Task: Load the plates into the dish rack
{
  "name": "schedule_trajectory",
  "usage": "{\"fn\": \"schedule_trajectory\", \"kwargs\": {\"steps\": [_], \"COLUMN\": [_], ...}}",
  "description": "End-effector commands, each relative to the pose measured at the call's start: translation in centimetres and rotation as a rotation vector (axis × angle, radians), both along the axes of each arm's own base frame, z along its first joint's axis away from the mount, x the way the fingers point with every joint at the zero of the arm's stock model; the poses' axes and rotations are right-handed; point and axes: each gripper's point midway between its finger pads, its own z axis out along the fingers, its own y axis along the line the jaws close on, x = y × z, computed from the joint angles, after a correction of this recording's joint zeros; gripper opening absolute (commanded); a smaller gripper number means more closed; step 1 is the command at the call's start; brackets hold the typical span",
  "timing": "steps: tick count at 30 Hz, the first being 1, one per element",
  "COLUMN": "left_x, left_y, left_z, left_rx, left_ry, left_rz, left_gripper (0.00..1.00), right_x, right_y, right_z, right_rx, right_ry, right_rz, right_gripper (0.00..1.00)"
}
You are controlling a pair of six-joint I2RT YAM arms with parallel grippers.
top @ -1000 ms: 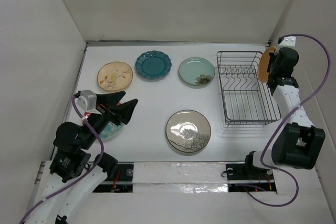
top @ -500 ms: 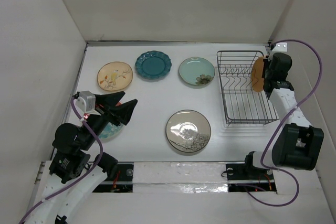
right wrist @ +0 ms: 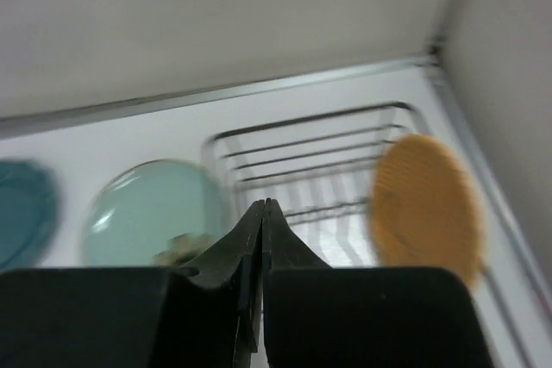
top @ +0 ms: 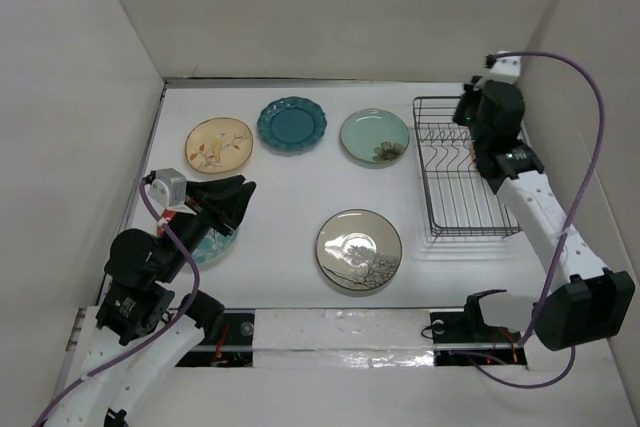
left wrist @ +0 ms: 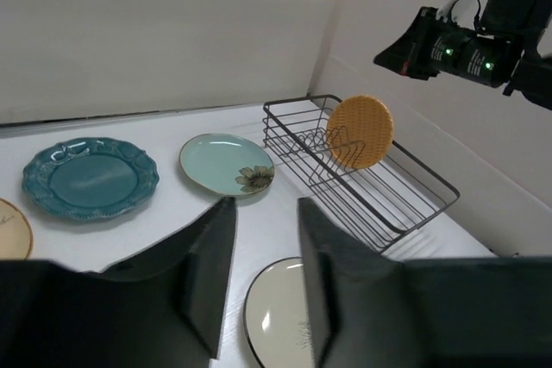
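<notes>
An orange woven-look plate (left wrist: 360,131) (right wrist: 427,208) stands on edge among the dividers at the far end of the black wire dish rack (top: 468,209). My right gripper (top: 466,113) (right wrist: 263,206) hangs above that end of the rack, shut and empty. On the table lie a tan floral plate (top: 219,144), a dark teal scalloped plate (top: 291,124), a pale green plate (top: 375,135) and a dark-rimmed cream plate (top: 359,250). My left gripper (top: 238,199) (left wrist: 264,206) is open and empty over a light blue plate (top: 212,246), which it mostly hides.
White walls close in the table at the back and on both sides. The rack stands close to the right wall. Both arm bases sit at the near edge.
The right gripper let go of the orange plate in the rack, drew away up and to the left, and shut. The left gripper's jaws came closer together.
</notes>
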Motion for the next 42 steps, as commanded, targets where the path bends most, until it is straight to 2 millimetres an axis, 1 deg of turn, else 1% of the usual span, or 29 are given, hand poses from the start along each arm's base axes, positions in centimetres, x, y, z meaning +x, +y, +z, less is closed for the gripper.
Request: {"fn": "schedule_trajectory", "kwargs": {"steps": [1, 2, 3, 4, 5, 7, 8, 9, 10, 11, 12, 13, 14, 15, 16, 17, 19, 21, 22, 24, 25, 26, 28, 29, 35, 38, 39, 41, 42], "left_x": [0.7, 1.1, 1.2, 1.5, 1.7, 2.0, 2.2, 2.3, 2.5, 2.7, 2.8, 2.9, 3.1, 3.2, 3.3, 3.4, 3.5, 3.8, 3.8, 3.9, 3.9, 4.0, 4.0, 4.1, 4.1, 4.0, 4.0, 4.0, 4.0], "left_y": [-0.1, -0.1, -0.1, 0.1, 0.0, 0.1, 0.2, 0.3, 0.3, 0.3, 0.4, 0.4, 0.4, 0.4, 0.3, 0.3, 0.2, 0.6, 0.6, 0.5, 0.4, 0.4, 0.4, 0.4, 0.4, 0.4, 0.5, 0.5, 0.5], "left_z": [0.3, 0.0, -0.2, -0.3, -0.5, -0.7, -0.9, -1.0, -1.1, -1.2, -1.3, -1.4, -1.6, -1.7, -1.8, -1.9, -2.2, -2.2, -2.2, -2.3, -2.3, -2.4, -2.4, -2.5, -2.5, -2.4, -2.4, -2.3, -2.3], "left_rx": [0.002, 0.008, 0.009, 0.011, 0.013, 0.014, 0.016, 0.017, 0.017, 0.019, 0.02, 0.02, 0.023, 0.026, 0.028, 0.032, 0.037, 0.036, 0.034, 0.038, 0.039, 0.041, 0.041, 0.043, 0.043, 0.045, 0.043, 0.039, 0.039], "left_ry": [-0.004, 0.009, 0.019, 0.025, 0.033, 0.043, 0.049, 0.053, 0.058, 0.064, 0.067, 0.072, 0.077, 0.081, 0.085, 0.09, 0.096, 0.099, 0.099, 0.101, 0.102, 0.104, 0.108, 0.108, 0.108, 0.106, 0.103, 0.102, 0.102], "left_rz": [0.017, 0.027, 0.031, 0.048, 0.052, 0.066, 0.075, 0.082, 0.087, 0.097, 0.103, 0.108, 0.112, 0.112, 0.112, 0.112, 0.113, 0.142, 0.141, 0.137, 0.137, 0.136, 0.137, 0.137, 0.14, 0.141, 0.142, 0.144, 0.144], "left_gripper": [0.27, 0.15, 0.08, 0.01, 0.0, 0.0, 0.0, 0.0, 0.0, 0.0, 0.0, 0.0, 0.03, 0.07, 0.1, 0.15, 0.22, 0.24, 0.26, 0.28, 0.29, 0.31, 0.32, 0.33, 0.34, 0.34, 0.34, 0.34, 0.34], "right_x": [-1.1, -1.6, -1.8, -2.5, -2.7, -2.7, -3.2, -3.0, -2.5, -2.6, -2.8, -2.4, -2.5, -3.0, -3.5, -3.5, -5.2, -6.9, -8.4, -9.4, -10.6, -11.4, -11.8, -12.0, -14.1, -14.8, -14.9, -15.0, -14.9], "right_y": [12.7, 15.6, 18.4, 23.0, 25.3, 29.0, 32.4, 34.4, 36.4, 38.3, 41.1, 43.2, 44.8, 47.2, 48.9, 50.6, 54.2, 56.1, 57.3, 58.5, 59.3, 59.8, 60.3, 60.4, 61.6, 61.8, 61.9, 61.3, 61.4], "right_z": [-0.2, -1.8, -2.2, -4.9, -6.0, -6.7, -9.9, -10.0, -9.0, -9.4, -12.7, -11.3, -11.8, -14.9, -15.7, -14.6, -16.3, -17.7, -19.3, -19.9, -20.6, -22.4, -23.2, -24.6, -26.4, -27.3, -27.2, -27.8, -27.4], "right_rx": [0.176, 0.227, 0.258, 0.269, 0.306, 0.342, 0.359, 0.392, 0.425, 0.465, 0.458, 0.495, 0.532, 0.529, 0.547, 0.585, 0.601, 0.594, 0.585, 0.588, 0.589, 0.587, 0.601, 0.608, 0.66, 0.713, 0.731, 0.741, 0.756], "right_ry": [-0.007, 0.029, 0.033, 0.102, 0.13, 0.159, 0.24, 0.236, 0.219, 0.229, 0.294, 0.273, 0.287, 0.339, 0.37, 0.36, 0.399, 0.439, 0.478, 0.5, 0.534, 0.571, 0.601, 0.633, 0.701, 0.737, 0.734, 0.747, 0.726], "right_rz": [0.319, 0.376, 0.433, 0.504, 0.528, 0.541, 0.575, 0.598, 0.616, 0.635, 0.66, 0.682, 0.691, 0.721, 0.76, 0.793, 0.887, 0.953, 0.993, 1.048, 1.085, 1.089, 1.107, 1.099, 1.136, 1.143, 1.147, 1.119, 1.125], "right_gripper": [0.0, 0.0, 0.0, 0.0, 0.0, 0.0, 0.0, 0.0, 0.01, 0.04, 0.1, 0.12, 0.18, 0.3, 0.32, 0.36, 0.48, 0.51, 0.53, 0.57, 0.57, 0.58, 0.58, 0.58, 0.51, 0.33, 0.21, 0.06, 0.0]}}
